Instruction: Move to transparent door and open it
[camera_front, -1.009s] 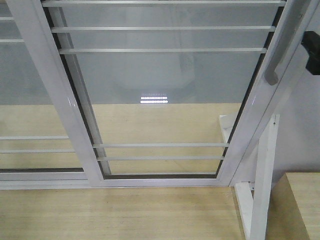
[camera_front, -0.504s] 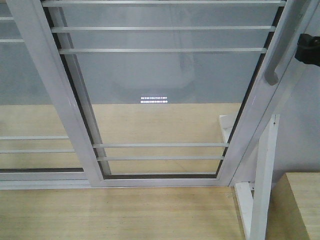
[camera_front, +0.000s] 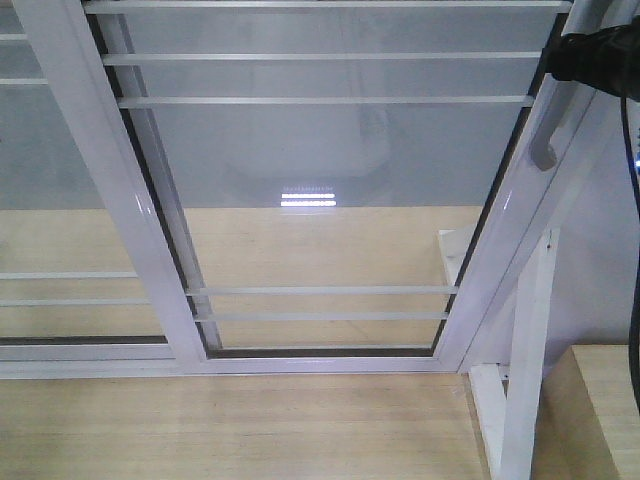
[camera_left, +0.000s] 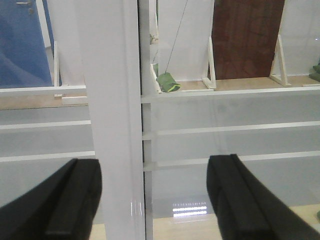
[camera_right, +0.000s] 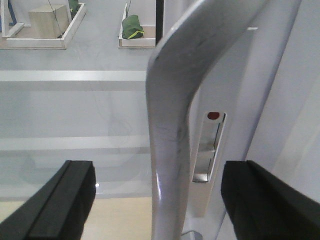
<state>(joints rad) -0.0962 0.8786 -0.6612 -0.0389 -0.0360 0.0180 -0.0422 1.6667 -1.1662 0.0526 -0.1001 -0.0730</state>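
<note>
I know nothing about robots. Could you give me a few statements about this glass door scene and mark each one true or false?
1. The right gripper is open, with the handle between its fingers. True.
2. The left gripper is shut on a bar. False: it is open and faces a white frame post.
3. Thin white bars cross the door. True.
4. The floor is dark carpet. False: it is light wood.
</note>
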